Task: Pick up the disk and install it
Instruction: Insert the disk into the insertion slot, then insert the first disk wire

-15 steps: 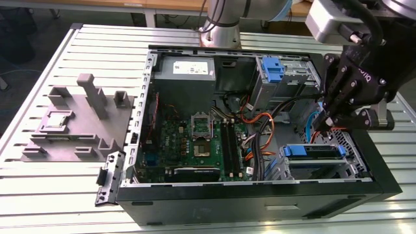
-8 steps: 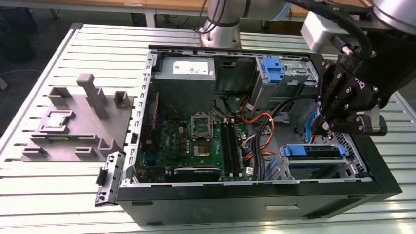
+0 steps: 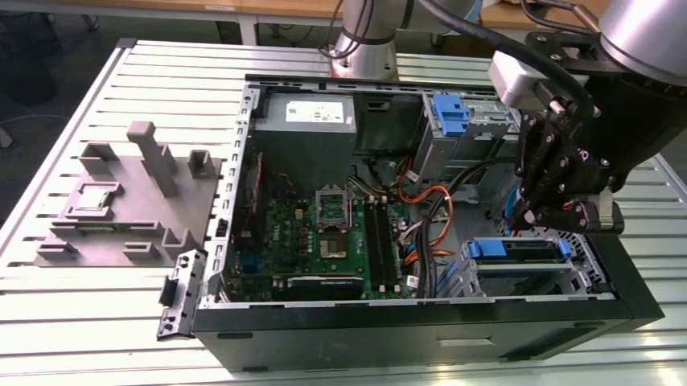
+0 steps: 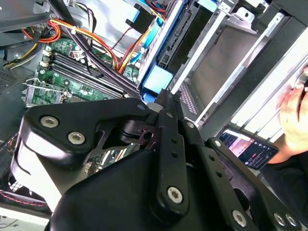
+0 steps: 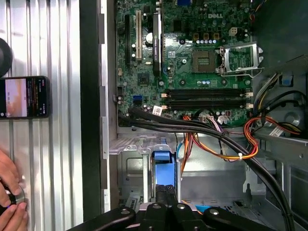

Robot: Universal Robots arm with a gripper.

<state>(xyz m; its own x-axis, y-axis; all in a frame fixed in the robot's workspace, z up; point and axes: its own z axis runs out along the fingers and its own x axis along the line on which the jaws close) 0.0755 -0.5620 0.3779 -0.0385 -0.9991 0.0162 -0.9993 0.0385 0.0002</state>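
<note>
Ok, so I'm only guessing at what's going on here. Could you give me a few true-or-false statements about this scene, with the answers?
1. The computer case lies open, with its motherboard showing. True.
2. The end effector hangs over the grey fixture. False: it is at the drive bay, at the exterior view's right end of the case. The grey fixture stands outside the case.
3. A phone lies on the table beside the case. True.
4. The disk lies out on the table. False: the disk, with its blue rails, sits in the drive bay inside the case.
</note>
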